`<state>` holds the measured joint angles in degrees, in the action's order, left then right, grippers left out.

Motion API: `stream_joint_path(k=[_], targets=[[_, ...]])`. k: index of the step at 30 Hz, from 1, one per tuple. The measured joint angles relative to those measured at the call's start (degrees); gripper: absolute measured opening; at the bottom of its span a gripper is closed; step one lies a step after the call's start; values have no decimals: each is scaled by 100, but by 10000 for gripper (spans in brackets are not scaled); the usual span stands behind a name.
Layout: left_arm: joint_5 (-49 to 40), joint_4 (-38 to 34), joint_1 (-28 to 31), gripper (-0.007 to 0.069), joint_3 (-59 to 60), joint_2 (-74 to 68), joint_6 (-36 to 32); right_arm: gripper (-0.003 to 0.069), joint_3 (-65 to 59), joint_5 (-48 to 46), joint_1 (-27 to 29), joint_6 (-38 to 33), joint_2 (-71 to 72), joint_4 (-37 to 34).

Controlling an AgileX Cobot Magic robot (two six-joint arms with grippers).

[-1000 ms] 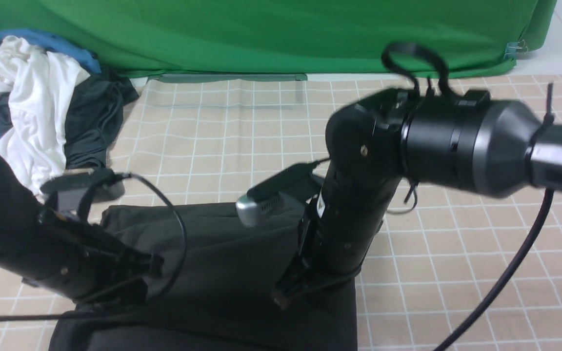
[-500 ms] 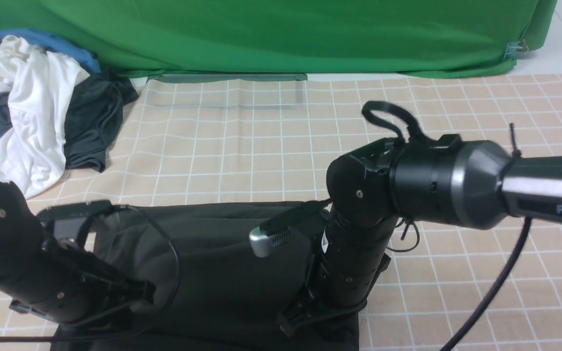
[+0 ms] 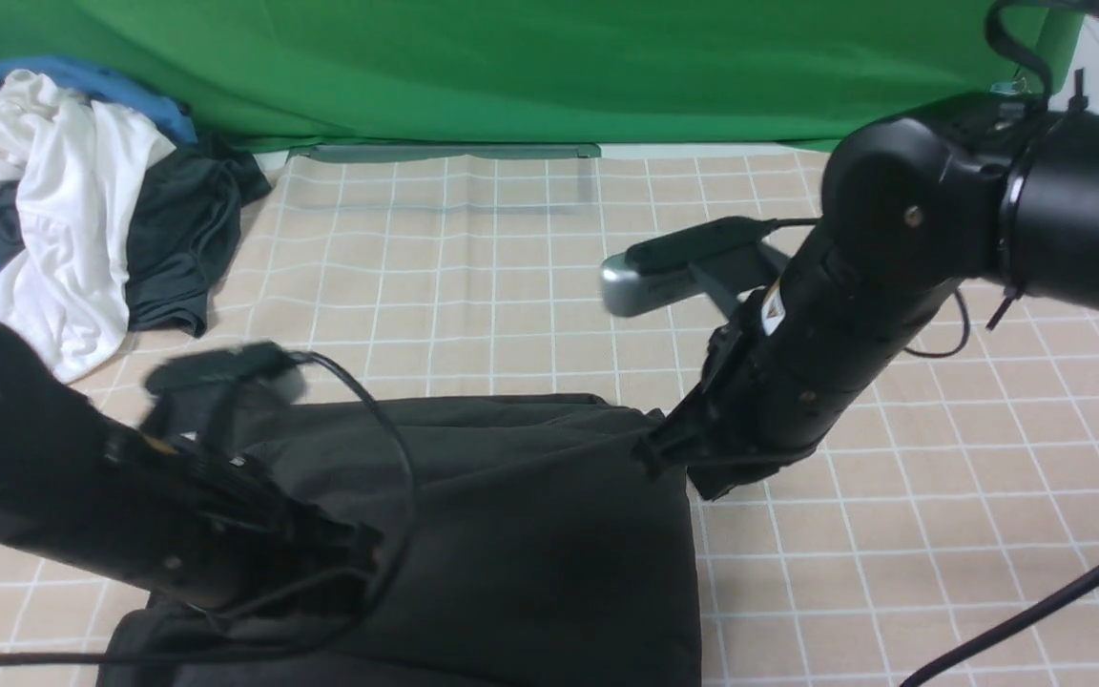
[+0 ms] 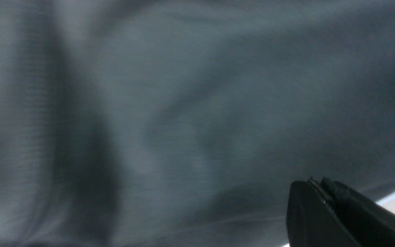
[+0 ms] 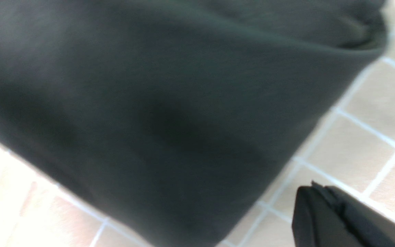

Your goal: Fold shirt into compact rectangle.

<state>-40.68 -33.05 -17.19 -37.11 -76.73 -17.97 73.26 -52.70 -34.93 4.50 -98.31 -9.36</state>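
The black shirt lies folded into a rough rectangle at 6 o'clock on the checked tablecloth, no print showing. The right gripper sits at the shirt's 2 o'clock corner, jaws pressed together; from its wrist camera the tips seem to hang over bare cloth just beside the shirt's edge, gripping nothing. The left gripper, jaws also closed, hovers low over the shirt's 8 o'clock part. A white garment is heaped at 10 o'clock.
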Motion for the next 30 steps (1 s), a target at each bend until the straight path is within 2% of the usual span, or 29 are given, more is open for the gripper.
stream_joint_path(k=[6,13,18,22,25,30], targets=[[343,371,-620,19,171,-765,427,35,0,245,53,-12,0,-12],[332,419,-639,19,101,-1088,590,35,32,606,53,-75,-30,-262],[202,448,-639,19,22,-583,614,35,417,590,55,-196,-241,-524],[227,660,-639,19,-50,-41,905,35,788,469,62,-360,-485,-734],[209,1222,-639,19,-68,405,1368,35,1173,225,62,-450,-950,-794],[58,1663,-639,19,-68,724,1740,35,1236,23,62,-415,-1432,-584]])
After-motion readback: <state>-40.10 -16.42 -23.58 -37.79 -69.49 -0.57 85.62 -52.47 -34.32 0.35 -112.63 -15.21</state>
